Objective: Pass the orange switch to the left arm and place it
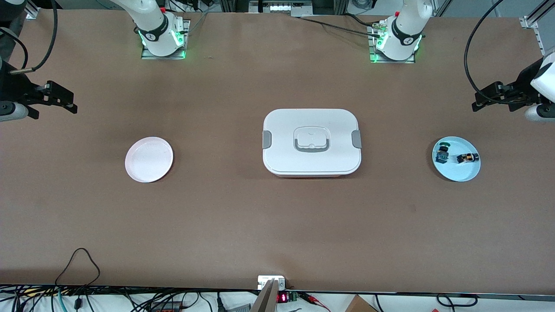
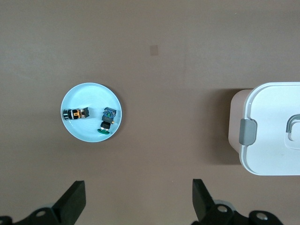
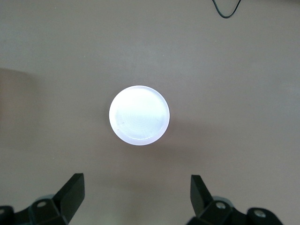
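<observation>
On the blue plate [image 1: 466, 172] toward the left arm's end of the table lies the orange switch [image 1: 468, 158], beside a blue switch [image 1: 442, 154] with a green cap. Mid-table sits the white box [image 1: 311, 141], lid on. Left gripper [image 1: 477, 105] hangs over bare table, fingers spread wide, empty. Right gripper [image 1: 71, 106] likewise, fingers apart, with the pink plate [image 1: 148, 159] well apart from it.
</observation>
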